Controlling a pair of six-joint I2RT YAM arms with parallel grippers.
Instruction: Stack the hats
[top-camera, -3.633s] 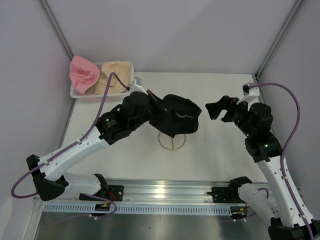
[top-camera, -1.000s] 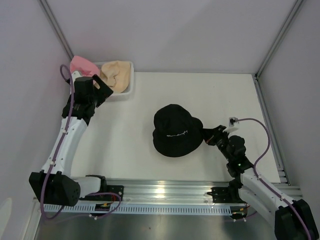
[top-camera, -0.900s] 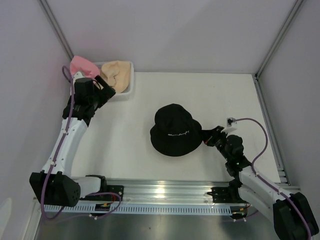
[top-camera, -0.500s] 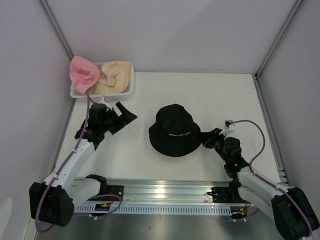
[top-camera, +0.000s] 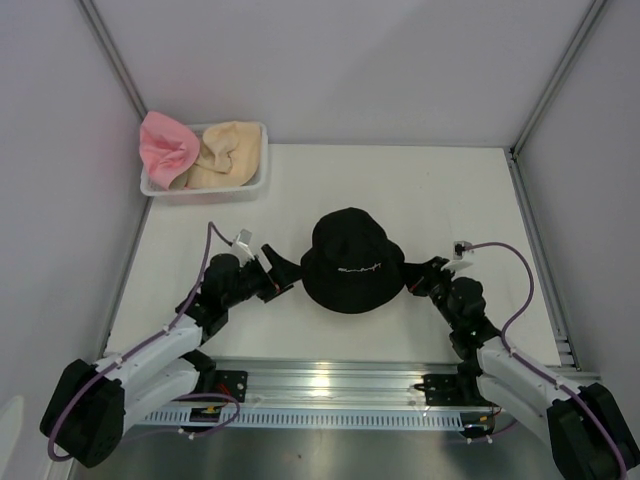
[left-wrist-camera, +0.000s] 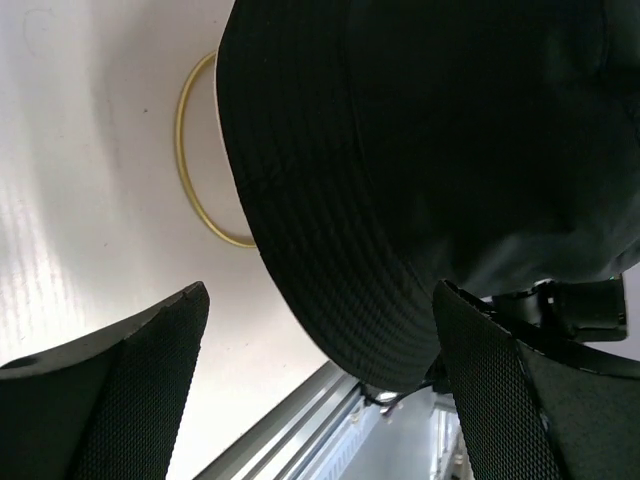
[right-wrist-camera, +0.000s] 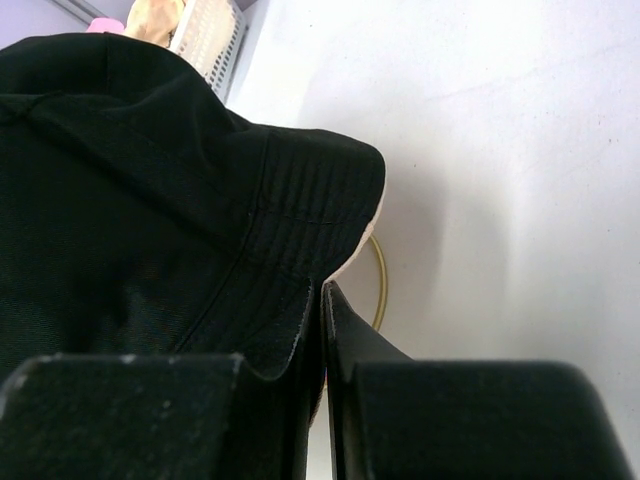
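Note:
A black hat (top-camera: 350, 262) sits crown up on a wire stand in the middle of the white table. My right gripper (top-camera: 413, 281) is shut on its right brim; in the right wrist view the black hat's (right-wrist-camera: 150, 200) brim is pinched between the jaws of the right gripper (right-wrist-camera: 320, 300). My left gripper (top-camera: 281, 279) stands open just left of the hat, and in the left wrist view the black hat's (left-wrist-camera: 430, 150) brim lies between the wide fingers (left-wrist-camera: 150, 385) of the left gripper (left-wrist-camera: 320, 350), untouched. A pink hat (top-camera: 165, 150) and a beige hat (top-camera: 228, 152) sit in the basket.
The white mesh basket (top-camera: 205, 192) stands at the far left corner; its wall (right-wrist-camera: 212, 38) shows in the right wrist view. A thin yellow ring (left-wrist-camera: 195, 170) lies on the table, partly under the black hat. Grey walls close in on the sides, and a metal rail runs along the near edge.
My left arm swung from the basket down to the black hat's left side, gripper still open. The right gripper stayed shut on the brim; the hat shifted slightly.

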